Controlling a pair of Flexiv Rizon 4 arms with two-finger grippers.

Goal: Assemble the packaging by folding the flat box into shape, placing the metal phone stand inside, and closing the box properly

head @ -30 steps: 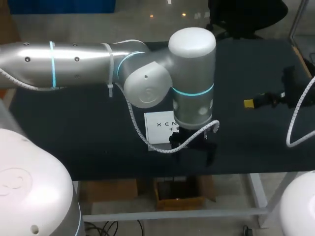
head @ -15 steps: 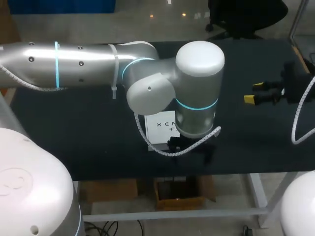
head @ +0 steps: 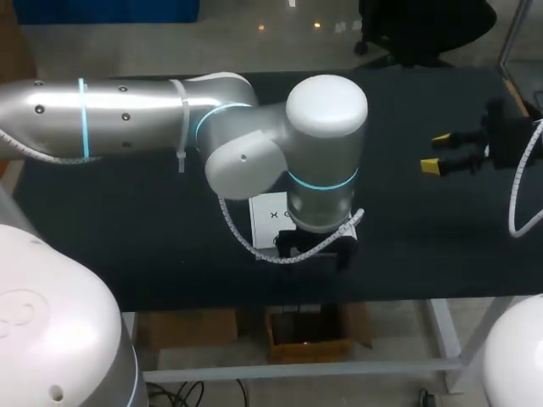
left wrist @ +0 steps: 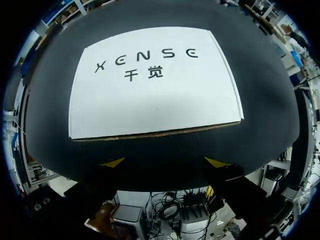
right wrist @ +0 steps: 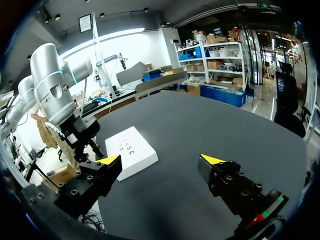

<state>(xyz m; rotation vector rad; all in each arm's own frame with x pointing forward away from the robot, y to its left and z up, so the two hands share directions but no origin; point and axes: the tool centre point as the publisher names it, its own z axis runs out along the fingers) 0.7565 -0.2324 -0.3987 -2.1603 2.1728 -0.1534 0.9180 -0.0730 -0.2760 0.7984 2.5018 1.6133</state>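
Tabletop (head: 127,246) black, white box (left wrist: 155,100) lying flat

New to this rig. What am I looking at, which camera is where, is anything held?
Two robot arms work at a black table. The head view looks down from above and behind: the left arm reaches over the middle, the right hand is at the right side. The two round pictures come from wrist cameras looking along the fingers. The left hand hovers just short of a flat white box, open, holding nothing. The right hand is open and empty too, with the box and the left arm ahead of it. No phone stand shows.
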